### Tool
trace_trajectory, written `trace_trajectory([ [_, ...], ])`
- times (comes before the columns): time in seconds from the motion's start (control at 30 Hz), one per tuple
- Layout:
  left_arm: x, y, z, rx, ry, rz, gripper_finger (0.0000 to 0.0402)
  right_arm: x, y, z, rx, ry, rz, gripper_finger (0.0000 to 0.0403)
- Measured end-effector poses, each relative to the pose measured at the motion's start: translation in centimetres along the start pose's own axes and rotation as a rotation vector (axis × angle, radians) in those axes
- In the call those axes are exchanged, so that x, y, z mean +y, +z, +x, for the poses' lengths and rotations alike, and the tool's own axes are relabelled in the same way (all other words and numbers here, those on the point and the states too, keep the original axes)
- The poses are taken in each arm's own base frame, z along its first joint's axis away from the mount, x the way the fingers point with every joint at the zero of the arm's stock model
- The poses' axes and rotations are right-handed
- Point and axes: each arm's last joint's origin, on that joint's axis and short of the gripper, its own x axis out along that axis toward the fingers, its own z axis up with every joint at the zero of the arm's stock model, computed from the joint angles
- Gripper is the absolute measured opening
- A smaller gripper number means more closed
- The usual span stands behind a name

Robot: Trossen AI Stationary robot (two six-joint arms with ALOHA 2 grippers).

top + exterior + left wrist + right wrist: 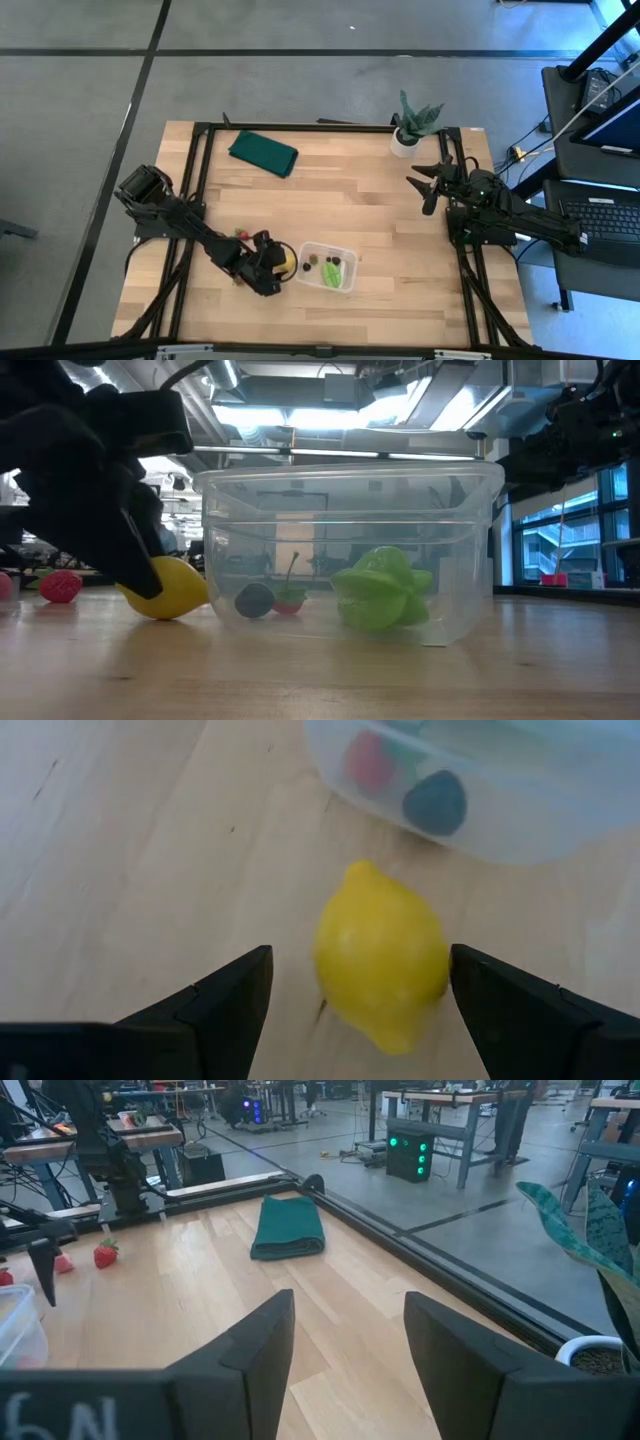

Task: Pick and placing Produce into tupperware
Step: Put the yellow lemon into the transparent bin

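A yellow lemon (380,955) lies on the wooden table just left of the clear tupperware (346,277). My left gripper (358,975) slants down over the lemon, open, with one finger on either side of it. In the tupperware lie a light green piece (380,588), a dark berry (254,600) and a small red piece (290,601). Two red strawberries (105,1255) lie on the table left of the lemon. My right gripper (432,185) waits open at the right, raised above the table, with nothing between its fingers. My left gripper straddles the lemon from above at a slant. One finger (500,1000) stands right at the lemon's side (440,970), and I cannot tell whether it touches. The other finger (235,995) is apart from it. The lemon rests on the table.
A folded dark green cloth (263,153) lies at the far left of the table. A spiky plant in a white pot (412,125) stands at the far right. Black frame rails (190,190) run along the table's left, far and right sides. Bare wood lies between cloth and tupperware.
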Motion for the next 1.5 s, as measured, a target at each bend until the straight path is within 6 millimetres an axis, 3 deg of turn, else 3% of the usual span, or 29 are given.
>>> trace_trajectory([
  [0.4, 0.7, -0.3, 0.8, -0.045, -0.025, -0.039, 0.0292, 0.0, 0.0, 0.0, 0.000, 0.000, 0.000, 0.0193],
  [0.6, 0.9, -0.2, 0.9, -0.046, -0.014, 0.045, 0.0292, 0.0, 0.0, 0.0, 0.000, 0.000, -0.001, 0.0193],
  [1.03, 0.9, -0.2, 1.0, -0.021, -0.035, 0.048, 0.0292, 0.0, 0.0, 0.0, 0.000, 0.000, -0.002, 0.0193],
  [1.5, 1.3, -0.7, 1.2, -0.021, -0.025, 0.032, 0.0247, 0.0, 0.0, 0.0, 0.001, 0.000, 0.000, 0.0193],
])
